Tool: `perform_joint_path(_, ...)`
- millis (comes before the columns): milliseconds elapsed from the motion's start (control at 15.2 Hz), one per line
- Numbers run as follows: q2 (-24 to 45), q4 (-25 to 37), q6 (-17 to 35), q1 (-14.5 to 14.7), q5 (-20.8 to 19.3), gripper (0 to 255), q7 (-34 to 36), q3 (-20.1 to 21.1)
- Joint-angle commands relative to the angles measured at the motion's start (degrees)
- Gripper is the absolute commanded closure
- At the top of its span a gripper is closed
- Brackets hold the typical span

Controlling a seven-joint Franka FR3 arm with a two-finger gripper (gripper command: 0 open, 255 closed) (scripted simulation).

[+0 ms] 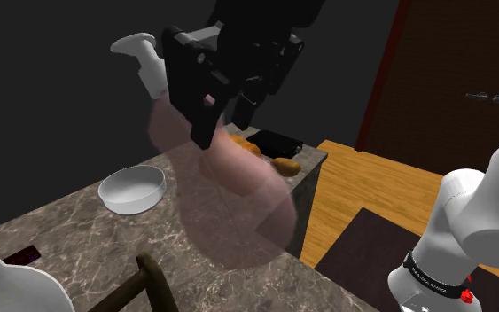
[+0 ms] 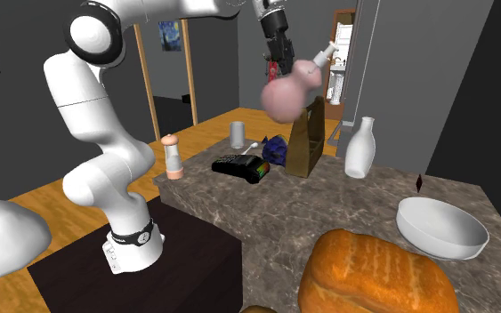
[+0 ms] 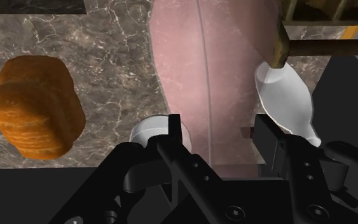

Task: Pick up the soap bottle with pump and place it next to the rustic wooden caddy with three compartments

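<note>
Gripper (image 3: 220,130): fingers clamped on either side of the bottle (image 3: 209,70), at its narrow upper part.
Bottle: clear pink with a white pump (image 2: 326,52). It is held off the counter (image 2: 346,200) and tilted. In the second exterior view it hangs just above the caddy's top, with the pump toward the upper right.
Bottle contents: cannot tell; the marble counter shows through its pink wall in the shoulder view.
Caddy (image 2: 306,142): brown wood, upright near the counter's far edge in the second exterior view. Its compartments and whatever is in them are hidden from that side.
Caddy, wrist view: a wooden rail and post, cut off by the picture's edge, just to the right of the bottle.
Vase (image 2: 361,147): white and narrow-necked, just beside the caddy. Its inside is hidden, and the shoulder view's lower left corner cuts it off.
Bowl (image 2: 441,227): white, its smooth white inside showing, near the counter's edge at the second exterior view's right. In the wrist view a finger partly covers it.
Bread (image 2: 373,271): a brown loaf at the counter's near edge in the second exterior view, cut off at the bottom.
Card reader (image 2: 239,166): black, near the counter edge on the stand's side.
Shaker (image 2: 174,157): at the counter's corner beyond the card reader.
Cup (image 2: 237,133): grey, its contents hidden.
</note>
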Motion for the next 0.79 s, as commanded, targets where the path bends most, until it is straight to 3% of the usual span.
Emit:
perform_joint_path(0,-1.2,-2.5,1.8,0.1,0.8,255,-0.2,-0.6)
perform_joint_path(726,-5.3,-14.6,10.8,1.0,3.3,255,0.1,-2.4)
